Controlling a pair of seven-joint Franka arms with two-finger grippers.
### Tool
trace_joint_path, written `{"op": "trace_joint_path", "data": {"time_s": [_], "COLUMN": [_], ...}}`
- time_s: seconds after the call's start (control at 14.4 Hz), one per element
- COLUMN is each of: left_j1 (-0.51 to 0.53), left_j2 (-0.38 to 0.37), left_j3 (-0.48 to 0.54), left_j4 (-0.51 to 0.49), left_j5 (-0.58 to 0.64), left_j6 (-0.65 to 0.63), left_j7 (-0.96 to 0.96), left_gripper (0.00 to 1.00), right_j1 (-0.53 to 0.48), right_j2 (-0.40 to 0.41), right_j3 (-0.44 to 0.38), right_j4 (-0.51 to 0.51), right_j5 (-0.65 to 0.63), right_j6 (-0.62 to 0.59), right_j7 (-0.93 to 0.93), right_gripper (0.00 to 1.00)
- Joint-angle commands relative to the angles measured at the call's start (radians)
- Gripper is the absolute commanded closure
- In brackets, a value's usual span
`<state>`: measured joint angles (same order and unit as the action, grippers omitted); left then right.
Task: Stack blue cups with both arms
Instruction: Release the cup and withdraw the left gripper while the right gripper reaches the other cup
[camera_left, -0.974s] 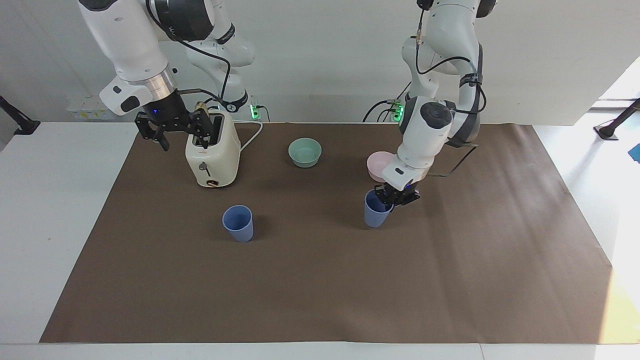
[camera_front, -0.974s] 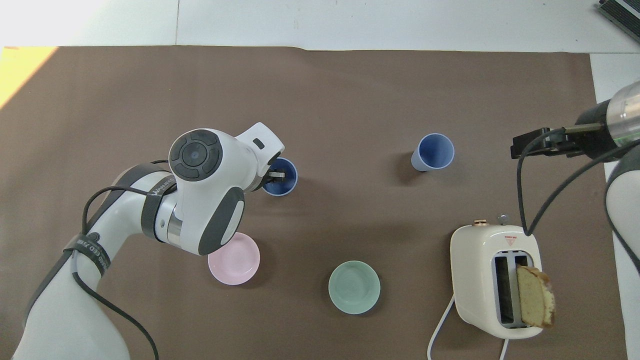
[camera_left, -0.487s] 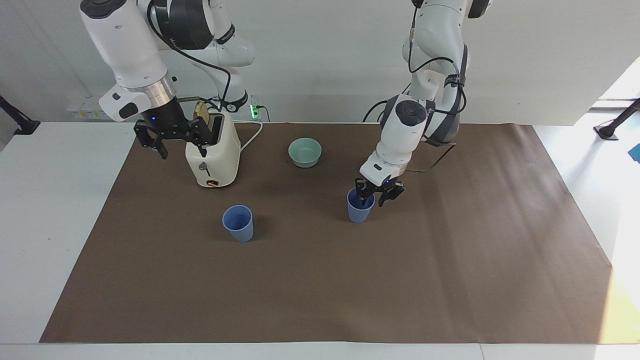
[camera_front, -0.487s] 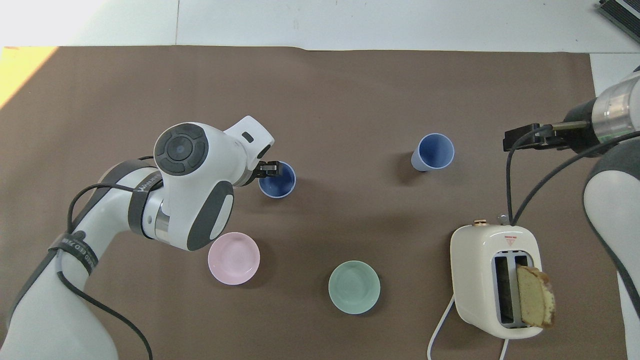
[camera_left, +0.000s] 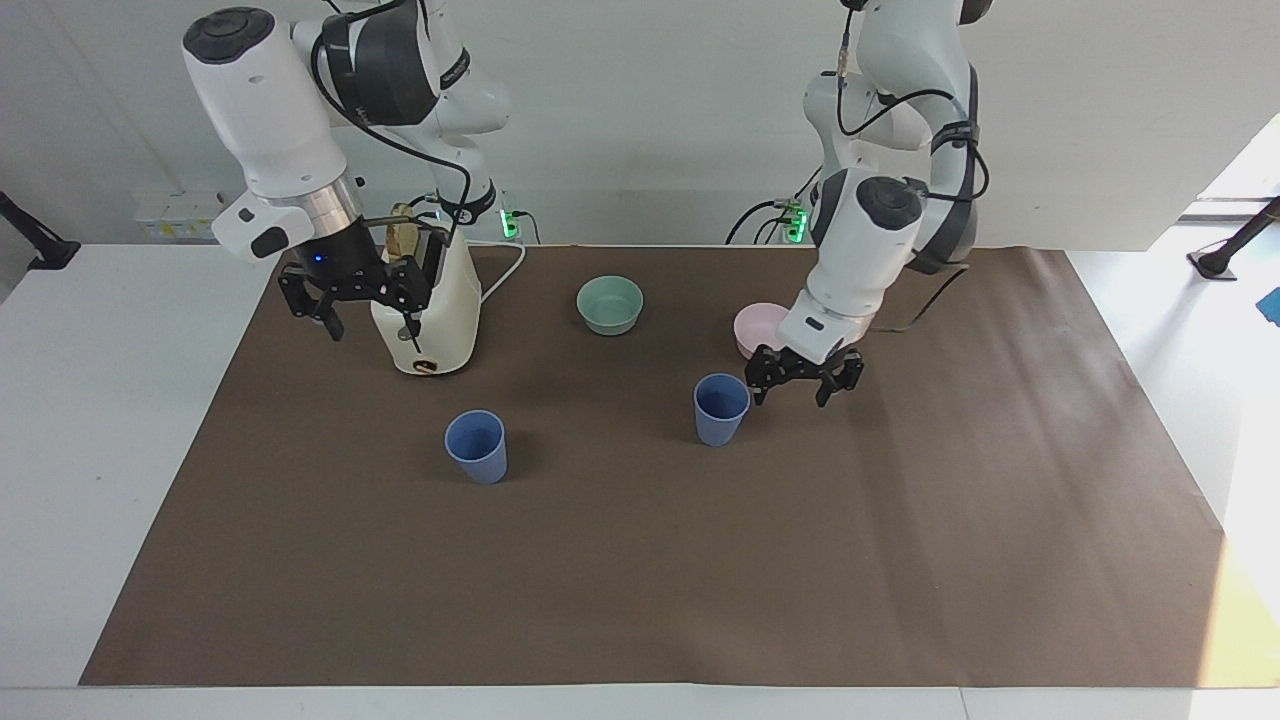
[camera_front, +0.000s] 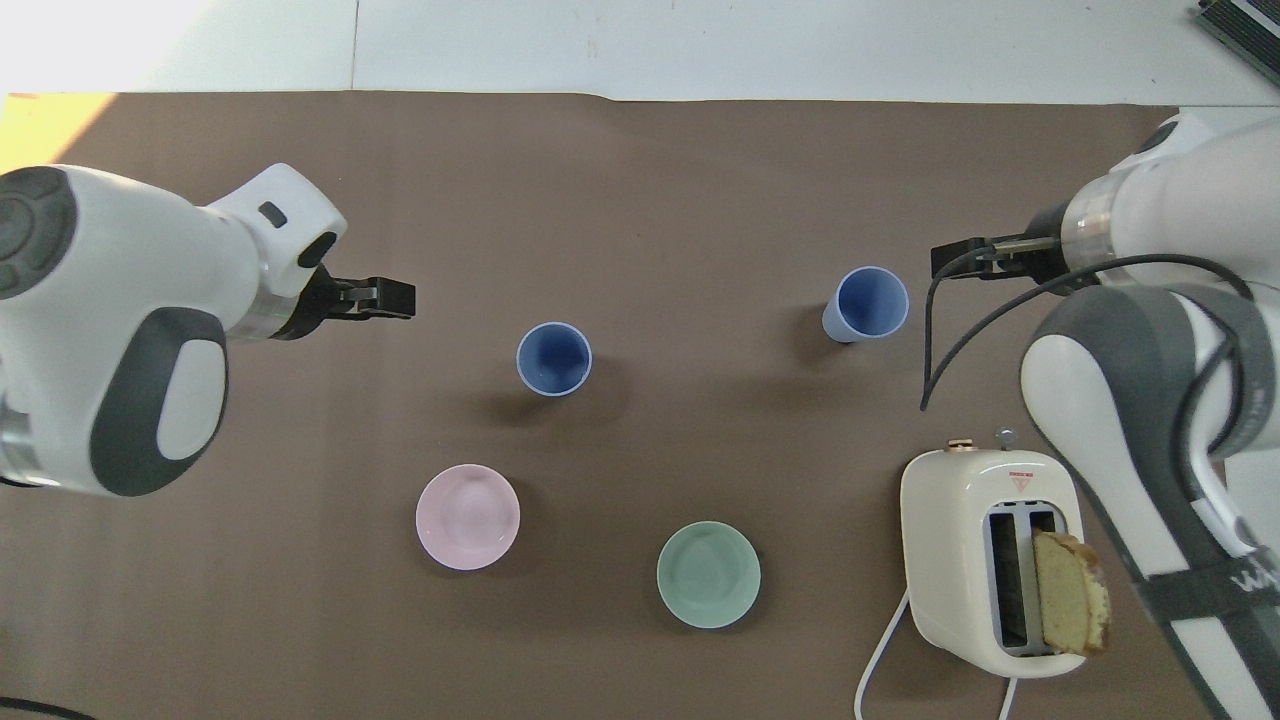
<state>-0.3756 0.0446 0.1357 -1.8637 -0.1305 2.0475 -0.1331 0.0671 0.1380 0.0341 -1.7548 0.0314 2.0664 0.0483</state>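
Note:
Two blue cups stand upright on the brown mat. One blue cup (camera_left: 721, 408) (camera_front: 553, 358) is near the middle. The other blue cup (camera_left: 476, 446) (camera_front: 866, 303) is toward the right arm's end. My left gripper (camera_left: 803, 392) (camera_front: 390, 297) is open and empty. It is raised over the mat beside the middle cup, toward the left arm's end, apart from it. My right gripper (camera_left: 370, 330) (camera_front: 950, 262) is open and empty. It is raised over the mat next to the toaster, beside the other cup toward the right arm's end.
A cream toaster (camera_left: 430, 320) (camera_front: 985, 560) holding a bread slice (camera_front: 1070, 592) stands close to the robots at the right arm's end. A teal bowl (camera_left: 610, 303) (camera_front: 708, 574) and a pink bowl (camera_left: 752, 325) (camera_front: 468, 516) sit nearer to the robots than the cups.
My left gripper shifted the cup toward the middle, let it go and drew back toward the left arm's end. My right gripper came lower and closer to the other cup.

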Motion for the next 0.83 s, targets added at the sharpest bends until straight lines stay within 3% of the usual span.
{"op": "trace_joint_path", "data": {"time_s": [0.0,0.35,0.77], "left_j1": [0.081,0.161,0.218], "left_j2": [-0.032,-0.032,-0.040], "left_j3": [-0.007,-0.004,-0.002], "left_j4": [0.049,0.138,0.162], "left_j5": [0.015,0.031,0.031], "left_j6": [-0.105,-0.164,-0.191], "left_j7": [0.098,0.184,0.269], "left_gripper": [0.00,0.00,0.00], "right_j1": [0.007,0.005,0.005], "right_j2": [0.055,0.136,0.140], "right_j3": [0.006,0.004,0.006], "right_j4": [-0.022,-0.040,-0.130], "right_j5": [-0.004,-0.004,-0.004], "right_j6": [0.098,0.170,0.192], "right_j7": [0.024,0.024,0.019], "right_gripper": [0.00,0.00,0.00]}}
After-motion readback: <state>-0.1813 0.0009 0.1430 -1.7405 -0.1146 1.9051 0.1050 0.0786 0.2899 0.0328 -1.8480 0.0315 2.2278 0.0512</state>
